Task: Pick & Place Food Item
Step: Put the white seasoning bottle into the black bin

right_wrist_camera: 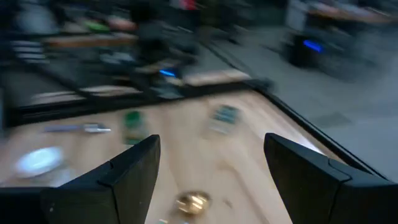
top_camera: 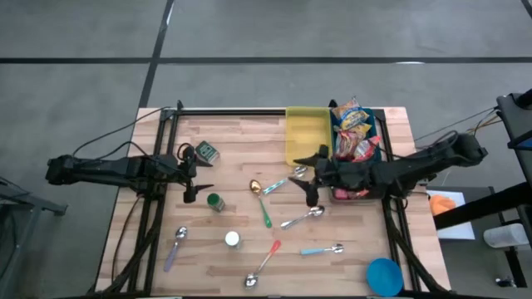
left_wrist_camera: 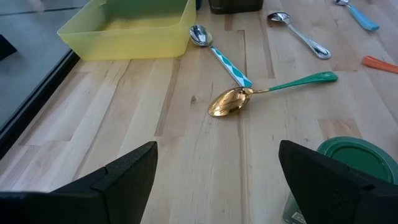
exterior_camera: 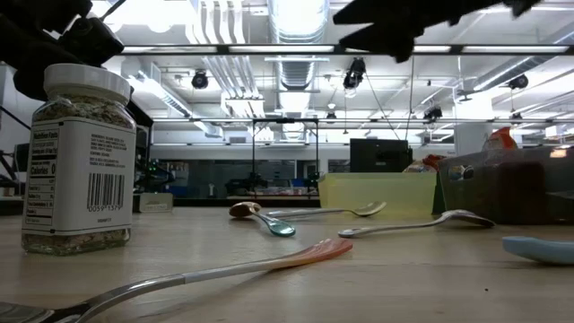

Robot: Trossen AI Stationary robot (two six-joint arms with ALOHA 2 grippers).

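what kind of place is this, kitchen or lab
Most likely a robotics lab or workshop, not a kitchen: the wooden table stands on a bare concrete floor, and the low view shows rows of ceiling strip lights over equipment benches.

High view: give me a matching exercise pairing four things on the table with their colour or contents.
Things:
1. tray
2. bin
3. bowl
4. jar

Descriptions:
A. green lid
B. blue, at the near right corner
C. yellow and empty
D. dark, holding snack packets

Pairs: 1-C, 2-D, 3-B, 4-A
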